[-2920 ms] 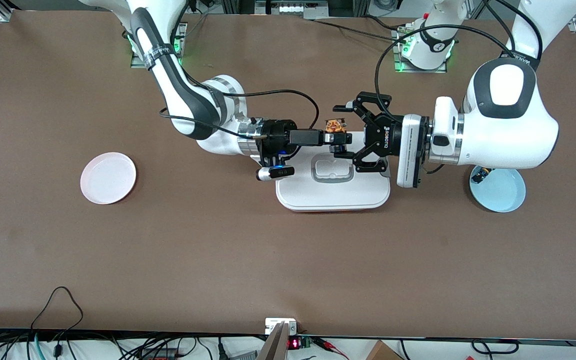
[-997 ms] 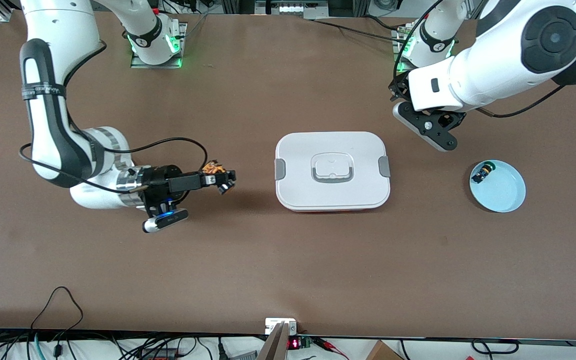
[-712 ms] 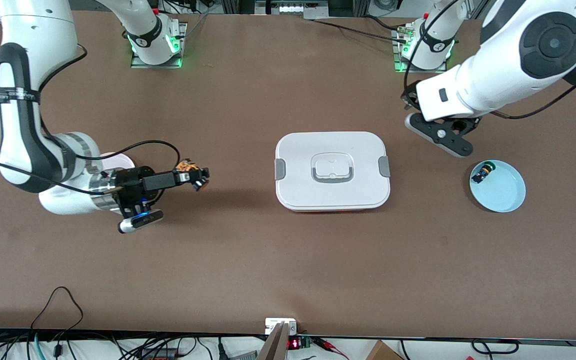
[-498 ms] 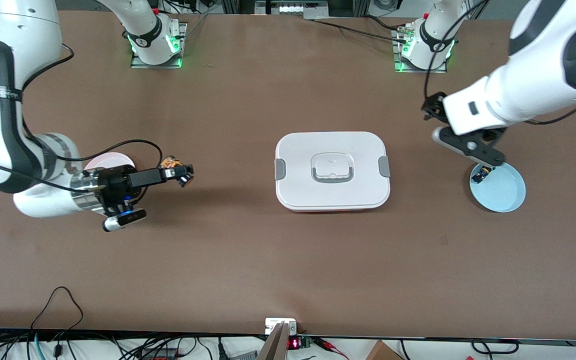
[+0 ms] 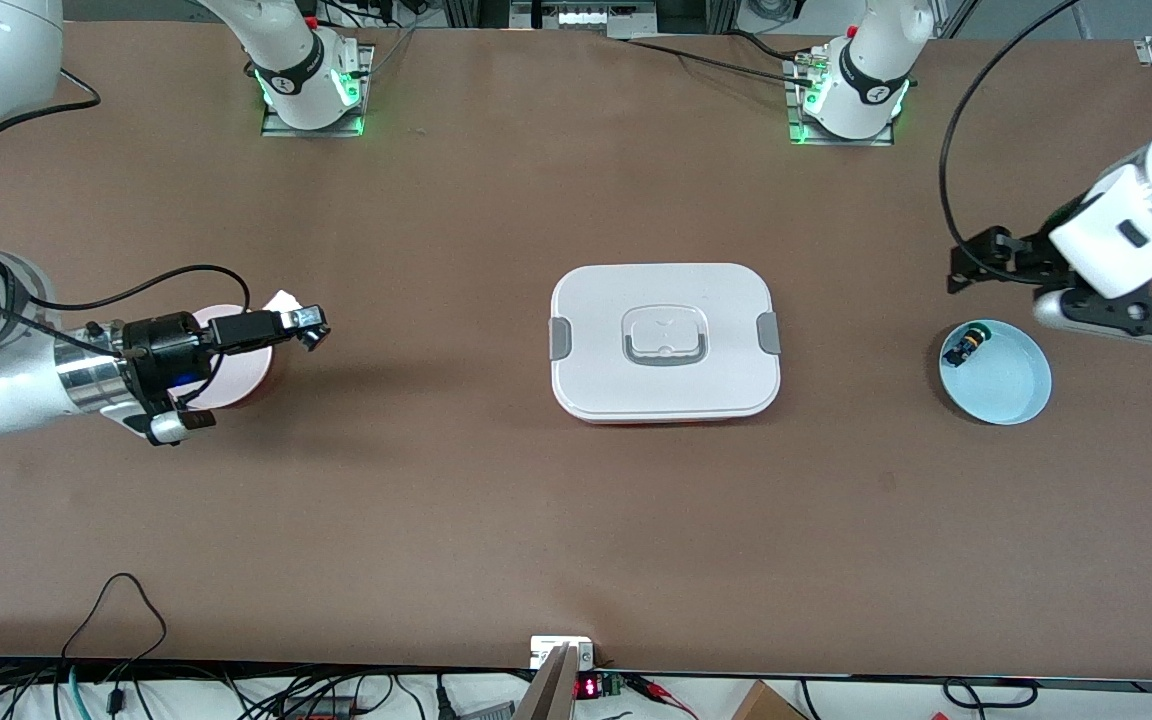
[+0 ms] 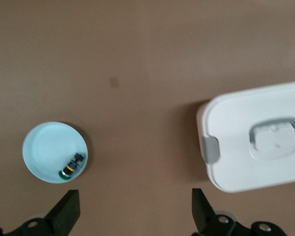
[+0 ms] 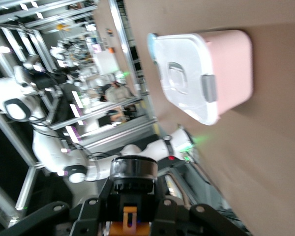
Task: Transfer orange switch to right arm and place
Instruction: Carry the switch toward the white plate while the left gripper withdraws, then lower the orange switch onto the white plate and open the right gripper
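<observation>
Switch changes arms and nears the pink plate

The handover over the white lidded box (image 5: 664, 342) is done: the right pincer (image 5: 308, 328), which a moment ago hung beside the box, has carried the orange switch (image 7: 130, 204) toward the right arm's end of the worktop (image 5: 576, 520), and it now hovers at the edge of the pink plate (image 5: 246, 372). Only the setting-down seems left. Its slim fingers are closed on the switch's black body, the orange cap showing between them in the right wrist view. The left pincer (image 5: 976, 262), jaws spread and empty, has withdrawn above the blue plate (image 5: 1011, 395), where a green-capped button (image 5: 966, 347) lies.
</observation>
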`<state>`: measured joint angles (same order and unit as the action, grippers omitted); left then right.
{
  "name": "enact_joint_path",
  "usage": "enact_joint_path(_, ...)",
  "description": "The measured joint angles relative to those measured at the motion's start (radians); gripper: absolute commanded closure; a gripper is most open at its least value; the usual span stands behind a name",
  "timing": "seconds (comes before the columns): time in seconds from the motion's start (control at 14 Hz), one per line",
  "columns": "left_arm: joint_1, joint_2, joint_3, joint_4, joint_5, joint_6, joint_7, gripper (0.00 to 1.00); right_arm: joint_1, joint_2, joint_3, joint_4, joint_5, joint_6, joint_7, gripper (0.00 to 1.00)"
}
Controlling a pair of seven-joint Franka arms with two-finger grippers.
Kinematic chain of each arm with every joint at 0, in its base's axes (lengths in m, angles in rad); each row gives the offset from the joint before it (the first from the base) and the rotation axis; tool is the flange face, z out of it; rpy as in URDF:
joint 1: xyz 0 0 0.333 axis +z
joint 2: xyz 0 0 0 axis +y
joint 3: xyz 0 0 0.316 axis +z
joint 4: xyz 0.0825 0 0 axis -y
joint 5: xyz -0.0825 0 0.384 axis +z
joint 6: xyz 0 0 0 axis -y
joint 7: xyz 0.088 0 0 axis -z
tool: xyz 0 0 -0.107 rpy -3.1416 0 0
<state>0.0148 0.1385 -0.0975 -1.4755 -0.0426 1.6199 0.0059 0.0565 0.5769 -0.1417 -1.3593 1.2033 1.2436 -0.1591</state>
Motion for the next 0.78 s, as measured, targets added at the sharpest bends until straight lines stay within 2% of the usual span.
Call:
enact_joint_path(0.14, -0.037, -0.057, 0.076, -0.094, 0.0, 0.053, 0.0, 0.0, 0.003, -0.035, 0.001, 0.015, -0.121, 0.003, 0.0, 1.0)
enact_joint_path(0.43, -0.067, -0.187, 0.103, -0.278, 0.0, 0.115, 0.0, 0.0, 0.02, -0.141, 0.007, 0.014, -0.424, 0.056, -0.001, 1.0)
enact_joint_path(0.57, -0.07, -0.202, 0.126, -0.314, 0.0, 0.146, 0.0, 0.0, 0.05, -0.2, 0.009, -0.002, -0.588, 0.111, -0.001, 1.0)
enact_joint_path(0.78, -0.075, -0.202, 0.13, -0.321, 0.0, 0.14, 0.0, 0.0, 0.1, -0.277, 0.011, -0.068, -0.803, 0.223, -0.02, 1.0)
